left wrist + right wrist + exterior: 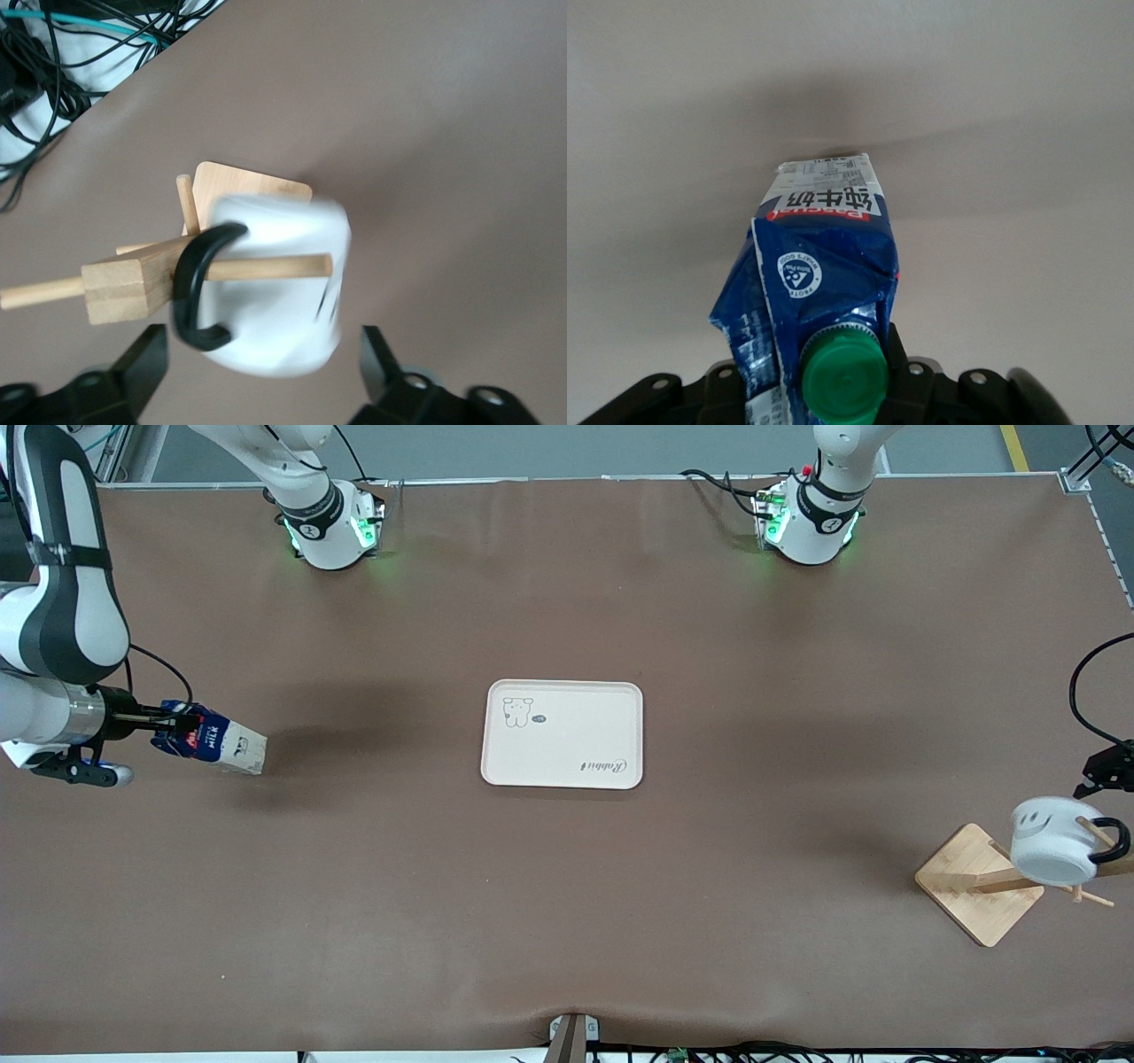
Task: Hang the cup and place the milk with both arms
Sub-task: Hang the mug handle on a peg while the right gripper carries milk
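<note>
Two items, two states: milk (215, 741) is clamped by its gable top in right gripper (168, 731), long axis near-vertical, over the table's right-arm end, well apart from tray (620, 700) at mid-table. Cup (1052, 841) hangs by its handle on rack (966, 886); left gripper (266, 372) is spread wide around it, gripping nothing.

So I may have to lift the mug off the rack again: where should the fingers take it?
Probably the cup by its white body, coming from its free end, away from the rack's post. The black handle is threaded on the wooden peg, so it must slide off along the peg.
</note>
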